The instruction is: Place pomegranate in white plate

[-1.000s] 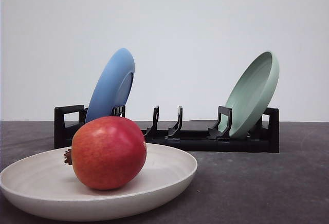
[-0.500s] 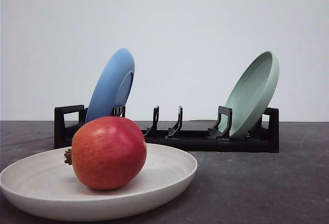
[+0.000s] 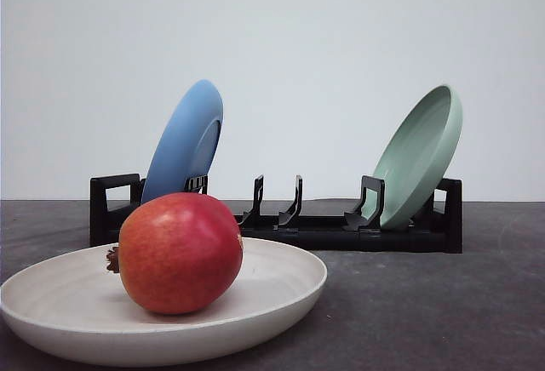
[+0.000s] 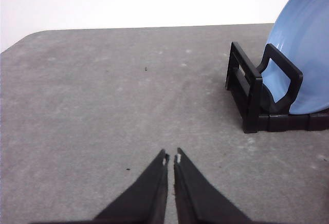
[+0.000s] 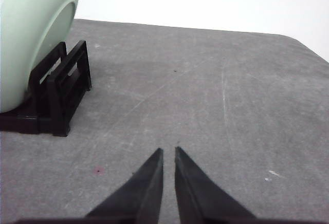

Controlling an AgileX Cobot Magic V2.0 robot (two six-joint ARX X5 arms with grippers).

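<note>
Pomegranate (image 3: 180, 253) position, as you see it in the front view: the fruit sits inside the white plate (image 3: 289, 290), resting on the plate's floor left of its centre, with the small brown calyx nub pointing left. The white plate lies flat on the dark grey table (image 3: 443, 311) at the near left.

Behind the plate you see a black dish rack (image 3: 341, 233) standing across the table. A blue plate (image 3: 186, 141) leans in its left end, and a pale green plate (image 3: 420, 154) leans in its right end. The middle slots between them hold nothing.

Check the left gripper (image 4: 171, 158) in the left wrist view: its two black fingers are drawn together with only a thin slit between the tips, and they hold nothing. It hangs over bare table, with the rack's end and the blue plate well apart from it.

Check the right gripper (image 5: 168, 151) in the right wrist view: its fingers are likewise drawn nearly together and hold nothing, over bare table apart from the rack's end and the green plate.
</note>
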